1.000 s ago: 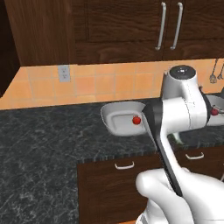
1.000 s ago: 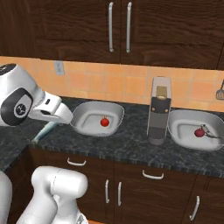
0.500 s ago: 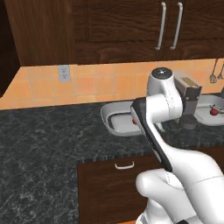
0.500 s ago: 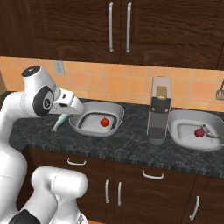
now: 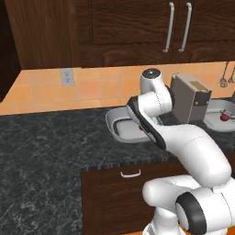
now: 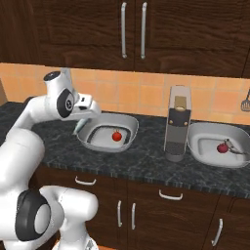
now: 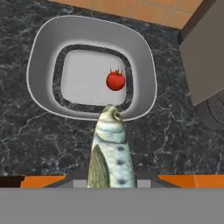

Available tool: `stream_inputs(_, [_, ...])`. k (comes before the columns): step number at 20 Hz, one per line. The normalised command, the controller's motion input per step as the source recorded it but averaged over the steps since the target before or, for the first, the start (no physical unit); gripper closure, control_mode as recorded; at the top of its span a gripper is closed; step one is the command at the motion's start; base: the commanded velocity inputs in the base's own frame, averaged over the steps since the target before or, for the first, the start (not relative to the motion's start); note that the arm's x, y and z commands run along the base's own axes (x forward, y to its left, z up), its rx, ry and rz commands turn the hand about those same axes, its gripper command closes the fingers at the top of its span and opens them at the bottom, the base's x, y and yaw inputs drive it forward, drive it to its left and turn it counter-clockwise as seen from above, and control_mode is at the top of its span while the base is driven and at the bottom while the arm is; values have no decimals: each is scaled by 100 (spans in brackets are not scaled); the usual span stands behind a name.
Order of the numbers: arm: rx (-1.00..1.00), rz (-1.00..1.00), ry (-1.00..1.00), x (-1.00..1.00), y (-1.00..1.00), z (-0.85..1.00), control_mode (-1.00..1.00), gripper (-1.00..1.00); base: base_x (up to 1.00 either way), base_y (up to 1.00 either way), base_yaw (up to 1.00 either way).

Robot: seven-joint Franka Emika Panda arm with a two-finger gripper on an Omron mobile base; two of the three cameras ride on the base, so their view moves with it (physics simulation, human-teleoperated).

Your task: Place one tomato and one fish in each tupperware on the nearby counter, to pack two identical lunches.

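The gripper (image 6: 82, 122) appears clamped on the fish (image 7: 109, 151), though its fingertips are hidden behind the body. It hangs over the near rim of the left tupperware (image 7: 41, 52), which holds a tomato (image 7: 115, 80). Released now, the fish could catch that rim and slide onto the counter (image 7: 52, 144).

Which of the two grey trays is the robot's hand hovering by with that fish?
The tupperware left of the coffee machine, holding only a tomato. The gripper holds the fish at its near rim. The other tupperware, right of the coffee machine, lies far off.
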Motion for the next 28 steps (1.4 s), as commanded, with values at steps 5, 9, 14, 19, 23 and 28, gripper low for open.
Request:
stream_inputs(5, [0,16,4,63,0,-74,-100,100,0,0,0])
stream_inputs(9, [0,0,0,69,0,-46,-100,100,0,0,0])
stream_inputs(14, [0,0,0,99,0,-16,-100,100,0,0,0])
stream_inputs(19, [0,0,2,88,0,-22,-100,100,0,0,0])
stream_inputs(23, [1,0,0,43,2,-36,-100,100,0,0,0])
stream_inputs(28, [1,-6,0,56,1,-45,-100,-100,0,0,0])
